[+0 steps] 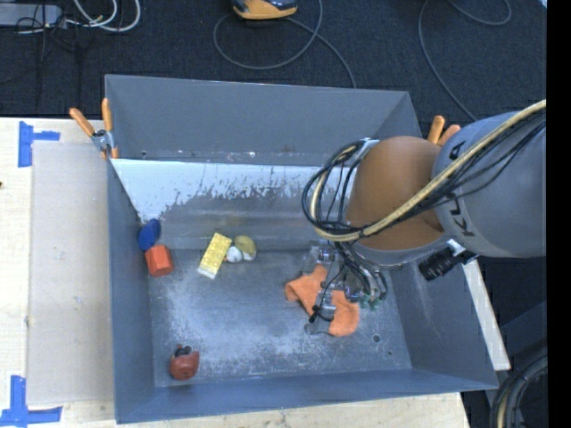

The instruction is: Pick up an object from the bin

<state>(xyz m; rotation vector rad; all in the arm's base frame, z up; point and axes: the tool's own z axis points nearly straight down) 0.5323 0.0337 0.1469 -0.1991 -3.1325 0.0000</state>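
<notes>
The gripper (323,314) is down inside the grey bin (268,123), well to the right of the yellow block (214,254) and a little nearer the front wall, right on top of a crumpled orange soft piece (302,291) that lies on the bin floor. Dark parts of the gripper cover the middle of that orange piece, and whether the gripper is open, closed or gripping it cannot be told. A small pale and olive thing (240,251) touches the yellow block's right side. Left of the yellow block lie an orange-red block (159,259) and, just above it, a blue thing (148,233). A red rounded thing (184,364) sits well below the yellow block.
</notes>
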